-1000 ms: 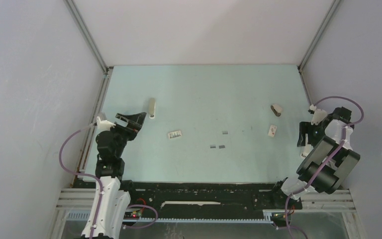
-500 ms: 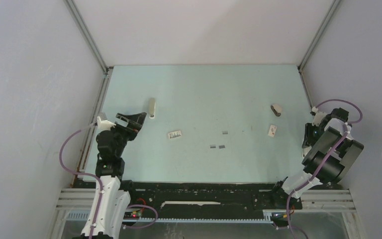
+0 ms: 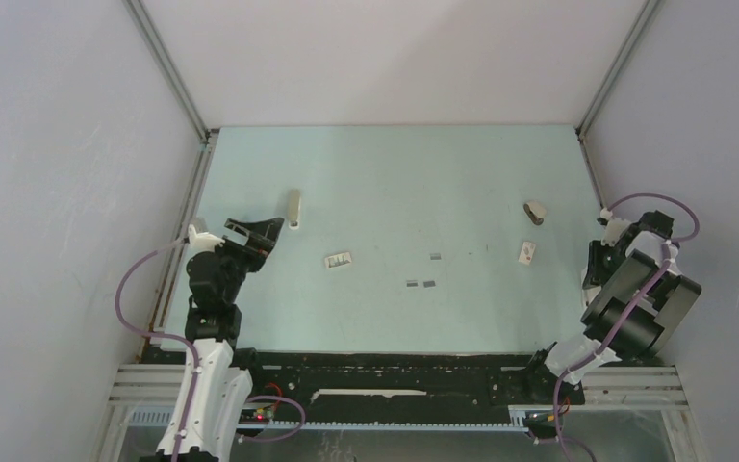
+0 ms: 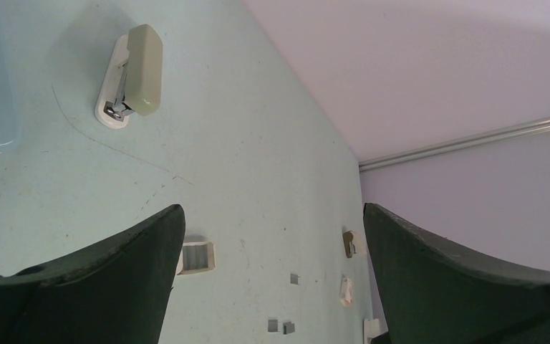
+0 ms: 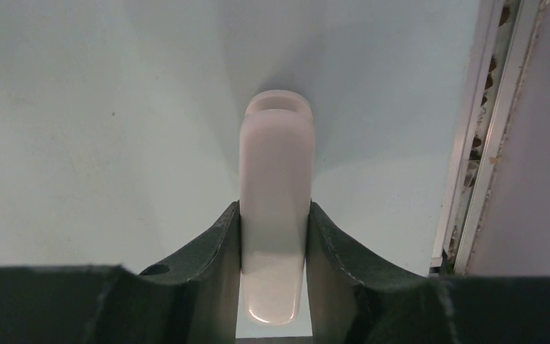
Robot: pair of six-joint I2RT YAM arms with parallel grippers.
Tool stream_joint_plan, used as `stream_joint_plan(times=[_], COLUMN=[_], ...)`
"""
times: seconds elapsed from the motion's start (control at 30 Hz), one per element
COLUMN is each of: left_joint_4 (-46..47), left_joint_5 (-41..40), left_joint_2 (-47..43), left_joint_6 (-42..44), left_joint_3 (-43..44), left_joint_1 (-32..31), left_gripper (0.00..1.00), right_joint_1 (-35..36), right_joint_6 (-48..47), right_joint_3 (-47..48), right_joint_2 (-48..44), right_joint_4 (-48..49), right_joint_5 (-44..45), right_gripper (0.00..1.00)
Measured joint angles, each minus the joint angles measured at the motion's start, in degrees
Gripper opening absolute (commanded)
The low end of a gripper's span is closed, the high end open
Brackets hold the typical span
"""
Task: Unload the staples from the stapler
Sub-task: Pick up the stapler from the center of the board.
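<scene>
Lower centre of its wrist view, the right gripper (image 5: 273,218) pinches the stapler (image 5: 276,158); the left gripper (image 4: 272,215) gapes wide; staples (image 3: 421,284) lie mid-frame.

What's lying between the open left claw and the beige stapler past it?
Nothing. The left wrist view shows only bare table between the left claw and the beige stapler.
</scene>
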Motion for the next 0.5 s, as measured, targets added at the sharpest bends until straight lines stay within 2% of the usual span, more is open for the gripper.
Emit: stream_joint_plan(times=[0.13, 0.5], left_joint_4=[0.02, 1.18], left_joint_5=[0.0, 0.35], left_joint_2=[0.24, 1.05], left_joint_6=[0.0, -0.17], left_joint_3=[0.0, 0.0], left_joint_1=[0.0, 0.0], left_gripper=[1.0, 1.0], right_joint_1=[0.0, 3.08], right_joint_6=[-1.81, -5.6], right_joint_3=[-0.5, -0.98], right_joint_2=[-2.14, -10.6], right_joint_4=[-2.05, -9.62], right_joint_5=[-1.05, -5.2], right_gripper=[0.0, 0.0])
